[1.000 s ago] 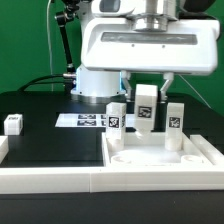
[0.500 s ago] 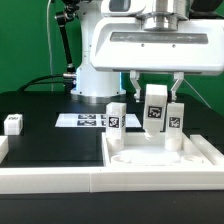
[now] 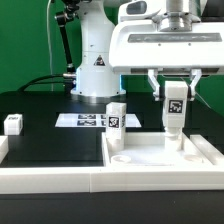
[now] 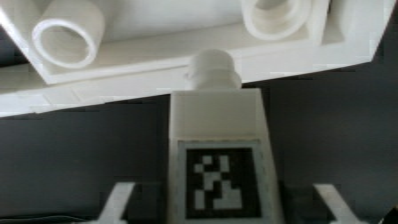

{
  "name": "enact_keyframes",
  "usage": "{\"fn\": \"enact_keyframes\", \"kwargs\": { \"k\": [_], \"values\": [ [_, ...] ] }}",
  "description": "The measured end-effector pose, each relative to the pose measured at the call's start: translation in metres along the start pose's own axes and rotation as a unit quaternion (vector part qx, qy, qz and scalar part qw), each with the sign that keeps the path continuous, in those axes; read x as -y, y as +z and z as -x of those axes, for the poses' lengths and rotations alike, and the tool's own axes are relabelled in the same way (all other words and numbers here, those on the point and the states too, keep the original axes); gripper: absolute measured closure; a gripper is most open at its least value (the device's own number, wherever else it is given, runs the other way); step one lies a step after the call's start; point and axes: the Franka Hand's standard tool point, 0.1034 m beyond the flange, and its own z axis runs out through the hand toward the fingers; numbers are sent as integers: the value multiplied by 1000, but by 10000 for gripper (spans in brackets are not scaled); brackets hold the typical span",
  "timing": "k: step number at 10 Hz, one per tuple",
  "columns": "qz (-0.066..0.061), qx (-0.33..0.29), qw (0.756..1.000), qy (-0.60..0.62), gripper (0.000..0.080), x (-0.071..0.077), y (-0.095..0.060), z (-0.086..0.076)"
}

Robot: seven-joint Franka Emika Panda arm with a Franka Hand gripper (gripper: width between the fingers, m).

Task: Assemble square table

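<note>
The square table is lying in pieces, and its top [image 3: 150, 150], a white slab with a raised rim, is sitting directly beneath the gripper [image 3: 175, 98]. The gripper is clamping a leg [image 3: 174, 108] between its two fingers [image 4: 118, 205], which are pressing on opposite sides of the blocky white body. The leg is hanging upright below the wrist, with its black-and-white tag facing the exterior camera. Whether its lower end is touching the top cannot be told. In the wrist view the leg's narrow peg end [image 4: 210, 70] is pointing away from the gripper toward the top, close to a round socket [image 4: 71, 45] and a second socket [image 4: 276, 20]. A second leg [image 3: 116, 115] is standing upright at the top's far corner, off to the gripper's side toward the exterior view's left. A third leg [image 3: 12, 124] is standing upright on the top just behind the held leg, mostly hidden by it in the exterior view. The marker board [image 3: 85, 120] is lying flat beyond the second leg. A long white wall [image 3: 50, 180] is running along the near edge, below and in front of the gripper.
</note>
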Motion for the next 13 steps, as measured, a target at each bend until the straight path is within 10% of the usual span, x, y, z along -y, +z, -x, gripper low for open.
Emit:
{"fn": "enact_keyframes", "kwargs": {
  "k": [13],
  "values": [
    [-1,11,999,-39,509,35,25,21]
  ]
}}
